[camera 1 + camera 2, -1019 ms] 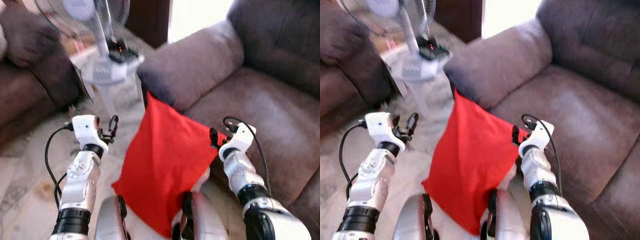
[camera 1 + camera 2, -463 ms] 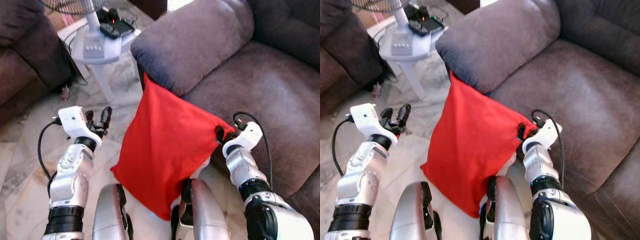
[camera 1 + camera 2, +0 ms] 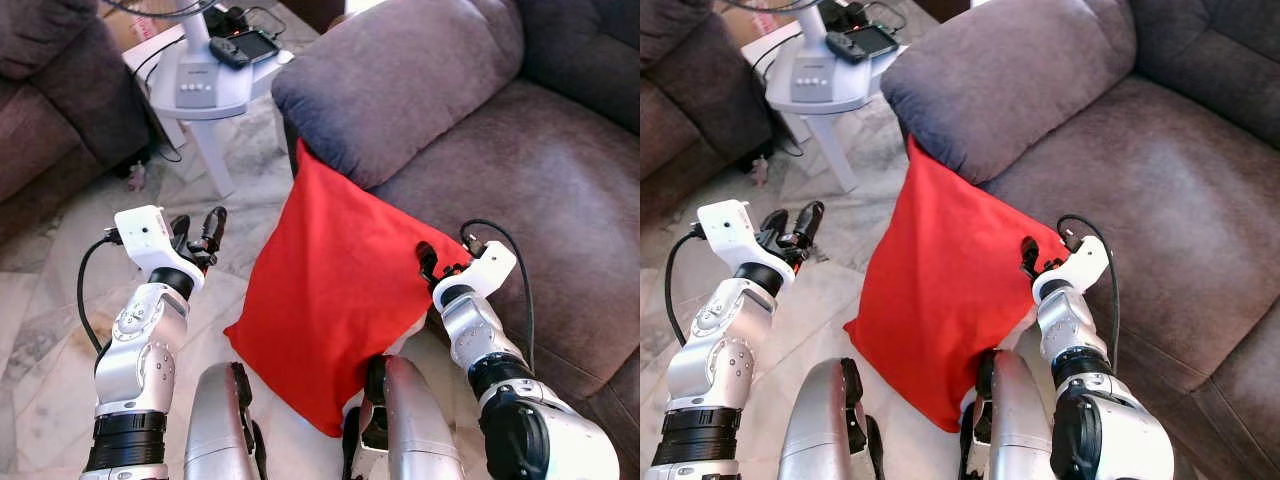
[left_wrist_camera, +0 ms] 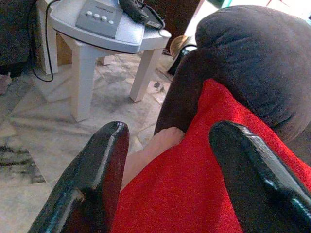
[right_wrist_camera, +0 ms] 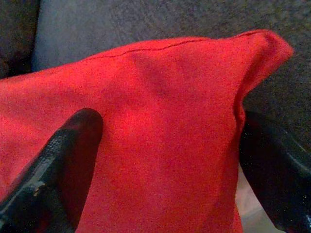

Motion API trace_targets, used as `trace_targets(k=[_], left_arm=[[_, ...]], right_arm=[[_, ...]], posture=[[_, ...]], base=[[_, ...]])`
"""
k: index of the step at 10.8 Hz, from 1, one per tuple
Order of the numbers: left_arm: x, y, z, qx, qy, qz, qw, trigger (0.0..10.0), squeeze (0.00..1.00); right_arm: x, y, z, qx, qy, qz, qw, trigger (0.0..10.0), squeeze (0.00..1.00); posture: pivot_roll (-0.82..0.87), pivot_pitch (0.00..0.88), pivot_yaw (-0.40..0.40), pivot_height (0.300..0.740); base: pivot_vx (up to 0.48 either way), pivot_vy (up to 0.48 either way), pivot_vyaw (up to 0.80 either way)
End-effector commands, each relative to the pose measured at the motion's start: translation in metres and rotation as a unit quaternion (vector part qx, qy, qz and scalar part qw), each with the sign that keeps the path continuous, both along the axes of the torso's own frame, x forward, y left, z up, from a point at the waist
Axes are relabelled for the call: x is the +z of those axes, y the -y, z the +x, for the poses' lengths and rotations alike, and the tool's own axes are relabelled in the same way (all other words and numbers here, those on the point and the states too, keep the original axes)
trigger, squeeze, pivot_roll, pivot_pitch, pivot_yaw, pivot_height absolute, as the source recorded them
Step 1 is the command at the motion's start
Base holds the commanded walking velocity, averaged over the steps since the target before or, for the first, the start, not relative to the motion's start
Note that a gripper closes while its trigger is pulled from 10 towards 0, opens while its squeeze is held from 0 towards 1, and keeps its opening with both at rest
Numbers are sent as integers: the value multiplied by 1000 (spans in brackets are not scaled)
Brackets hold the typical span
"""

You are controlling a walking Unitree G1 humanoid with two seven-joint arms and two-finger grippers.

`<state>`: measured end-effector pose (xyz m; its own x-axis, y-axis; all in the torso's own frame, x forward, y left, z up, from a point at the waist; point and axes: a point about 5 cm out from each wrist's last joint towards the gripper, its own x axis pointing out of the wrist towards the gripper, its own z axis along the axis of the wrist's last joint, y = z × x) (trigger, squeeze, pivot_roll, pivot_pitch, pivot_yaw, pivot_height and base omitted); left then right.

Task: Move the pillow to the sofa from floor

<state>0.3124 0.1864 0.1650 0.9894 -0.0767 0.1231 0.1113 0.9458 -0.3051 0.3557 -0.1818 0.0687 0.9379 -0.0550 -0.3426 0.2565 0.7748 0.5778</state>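
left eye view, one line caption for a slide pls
Right gripper open at the red pillow against the sofa; left gripper open beside it.

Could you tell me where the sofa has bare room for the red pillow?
The sofa seat right of the armrest is bare and wide. It is crowded left of the armrest: the white table stands close. The right gripper is open at the pillow near the seat's front edge.

Home living room: grey sofa point(image 3: 520, 150), marble floor point(image 3: 60, 290), fan stand point(image 3: 205, 85).
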Motion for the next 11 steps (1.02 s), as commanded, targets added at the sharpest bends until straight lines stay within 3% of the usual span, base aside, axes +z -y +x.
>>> trace_targets(k=[1, 2, 4, 5, 11], left_arm=[[3, -3, -3, 0, 4, -2, 1000, 10000, 0], [1, 0, -4, -6, -4, 3, 1000, 10000, 0], [-2, 3, -6, -12, -13, 10, 1000, 10000, 0], [-2, 4, -7, -14, -13, 12, 1000, 10000, 0], [5, 3, -1, -2, -1, 13, 1000, 10000, 0]], right_arm=[[-11, 1, -7, 2, -20, -13, 1000, 10000, 0], [-11, 4, -8, 12, -21, -59, 998, 10000, 0], [-14, 4, -10, 15, -25, -69, 997, 10000, 0], [-13, 3, -9, 21, -15, -67, 997, 0, 0], [-21, 2, -15, 33, -37, -62, 997, 0, 0]], posture=[[83, 280, -34, 584], [82, 283, -35, 584], [81, 287, -37, 584], [83, 292, -36, 584], [74, 276, -39, 584]], base=[[0, 0, 0], [0, 0, 0], [0, 0, 0], [0, 0, 0], [0, 0, 0]])
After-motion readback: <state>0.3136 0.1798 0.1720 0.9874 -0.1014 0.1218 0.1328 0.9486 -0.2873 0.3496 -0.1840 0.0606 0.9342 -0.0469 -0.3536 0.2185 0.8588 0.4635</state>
